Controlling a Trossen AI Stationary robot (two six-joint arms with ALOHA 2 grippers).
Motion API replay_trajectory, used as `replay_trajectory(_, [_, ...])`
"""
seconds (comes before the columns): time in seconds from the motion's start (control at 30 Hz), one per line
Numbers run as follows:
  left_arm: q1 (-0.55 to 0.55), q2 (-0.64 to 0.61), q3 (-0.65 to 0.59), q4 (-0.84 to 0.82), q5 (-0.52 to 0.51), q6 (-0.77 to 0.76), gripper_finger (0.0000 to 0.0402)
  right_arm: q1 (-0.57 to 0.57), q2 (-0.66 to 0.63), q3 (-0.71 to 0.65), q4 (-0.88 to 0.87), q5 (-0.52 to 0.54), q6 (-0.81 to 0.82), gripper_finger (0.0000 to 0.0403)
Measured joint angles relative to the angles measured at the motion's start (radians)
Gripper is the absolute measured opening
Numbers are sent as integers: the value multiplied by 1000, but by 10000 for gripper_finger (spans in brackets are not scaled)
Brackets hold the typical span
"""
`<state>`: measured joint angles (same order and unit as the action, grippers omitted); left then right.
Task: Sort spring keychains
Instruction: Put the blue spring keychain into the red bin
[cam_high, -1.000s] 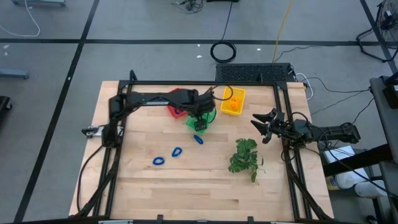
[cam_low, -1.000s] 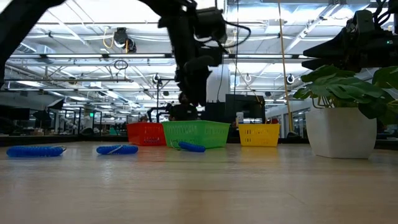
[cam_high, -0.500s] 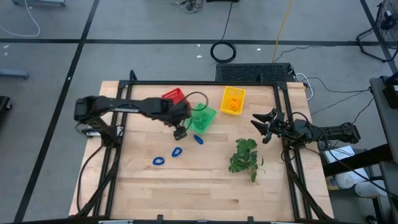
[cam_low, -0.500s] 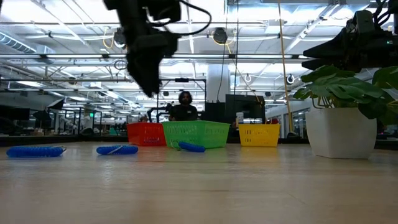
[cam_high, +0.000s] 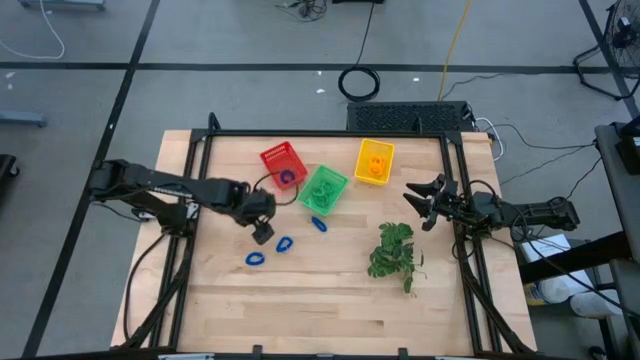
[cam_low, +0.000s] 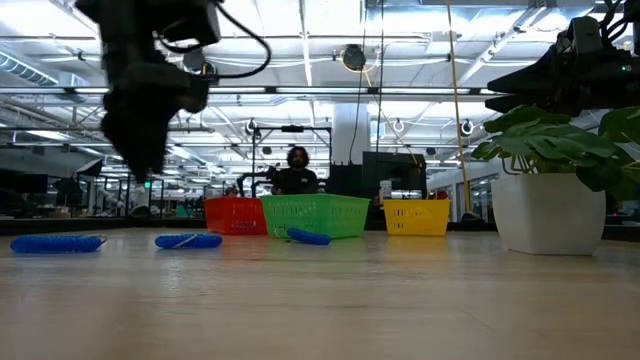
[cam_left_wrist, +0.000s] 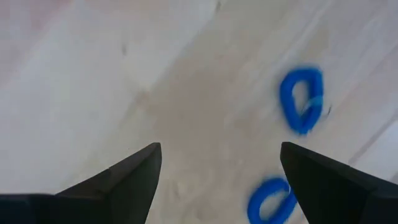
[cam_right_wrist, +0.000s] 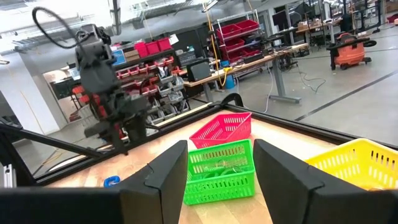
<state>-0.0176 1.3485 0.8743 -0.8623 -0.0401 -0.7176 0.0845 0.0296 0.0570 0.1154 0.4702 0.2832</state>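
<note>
Left gripper (cam_high: 263, 235) hangs over the table (cam_high: 300, 300), fingers apart and empty, just beside two blue keychains (cam_high: 284, 244); bare wood lies ahead. Right gripper (cam_high: 412, 198) waits spread at the right edge.

Workshop: parts bins (cam_right_wrist: 152, 46), workbenches (cam_right_wrist: 267, 59).

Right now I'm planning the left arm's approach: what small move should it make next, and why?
Probably lower the open left gripper toward the nearest blue keychain. It hovers empty just beside it, and three blue keychains lie loose on the table.
</note>
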Motion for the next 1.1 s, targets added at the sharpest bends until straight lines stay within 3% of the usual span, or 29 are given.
replay_trajectory(0.33, [-176,-17,-112,6,50,-317,337,0,0,0,0,0,0,171])
replay_trajectory(0.6, [-285,12,-205,110,69,-518,337,0,0,0,0,0,0,171])
replay_trajectory(0.93, [-321,91,-239,170,44,-561,334,0,0,0,0,0,0,171])
replay_trajectory(1.1, [-321,102,-240,157,38,-562,271,0,0,0,0,0,0,171])
